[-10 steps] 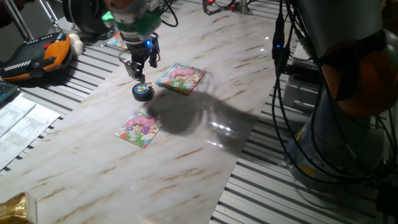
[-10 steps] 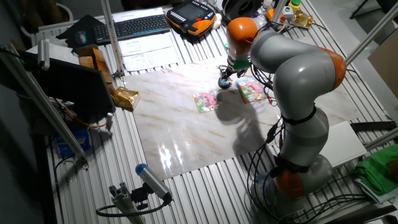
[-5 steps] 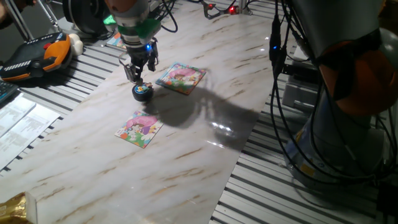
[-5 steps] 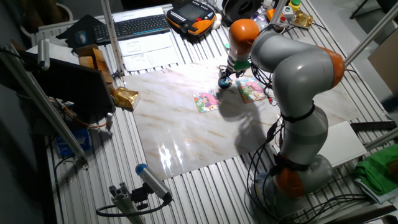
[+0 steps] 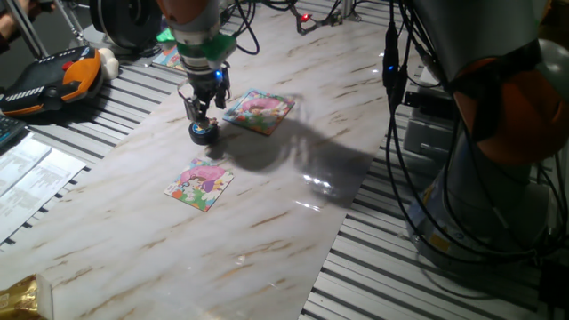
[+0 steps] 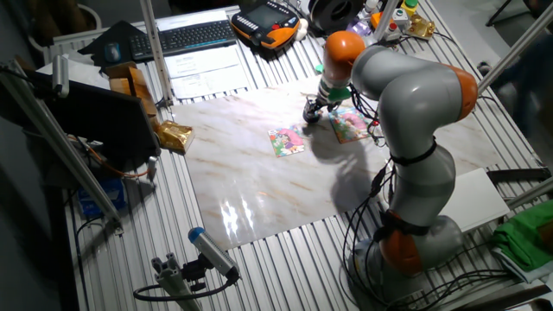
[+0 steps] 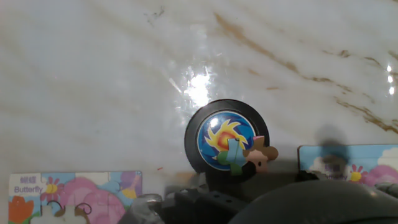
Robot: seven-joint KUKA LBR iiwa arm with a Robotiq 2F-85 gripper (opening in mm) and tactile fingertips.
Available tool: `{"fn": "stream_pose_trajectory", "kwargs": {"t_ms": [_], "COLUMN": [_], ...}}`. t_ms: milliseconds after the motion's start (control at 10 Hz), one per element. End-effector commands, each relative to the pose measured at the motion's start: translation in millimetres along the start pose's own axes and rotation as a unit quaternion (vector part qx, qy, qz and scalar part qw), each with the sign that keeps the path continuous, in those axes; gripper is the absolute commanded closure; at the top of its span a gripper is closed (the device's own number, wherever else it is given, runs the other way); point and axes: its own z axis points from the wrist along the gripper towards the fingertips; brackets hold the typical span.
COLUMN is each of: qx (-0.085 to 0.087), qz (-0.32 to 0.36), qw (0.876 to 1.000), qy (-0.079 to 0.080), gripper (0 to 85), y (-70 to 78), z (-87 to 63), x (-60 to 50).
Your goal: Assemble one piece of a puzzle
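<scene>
A: Hand view has the piece (image 7: 254, 157) lying on the black round disc (image 7: 227, 142), hanging over its right rim, between 2 puzzle boards (image 7: 74, 198).

B: And the gripper (image 5: 201, 113)? Hovering right over the disc on the marble table (image 5: 293, 213), but honestly can't tell if the fingers are spread or closed.

Marble table (image 5: 293, 169) — boards (image 5: 199, 185), disc (image 7: 227, 143).

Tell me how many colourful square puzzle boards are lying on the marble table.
2: one colourful square puzzle board sits nearer the camera in one fixed view, the other lies beyond the black round disc. None looks hidden.
</scene>
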Motion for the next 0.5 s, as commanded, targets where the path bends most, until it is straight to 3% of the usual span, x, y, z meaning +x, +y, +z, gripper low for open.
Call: {"fn": "stream_pose_trajectory", "kwargs": {"t_ms": [0, 400], "qx": [-0.001, -0.025], "qz": [0.0, 0.006], "qw": [1.0, 1.0], "qy": [-0.001, -0.001], "gripper": [11.0, 9.7], "y": [0.2, -1.3], "z": [1.5, 8.1], "x": [-1.0, -8.1]}}
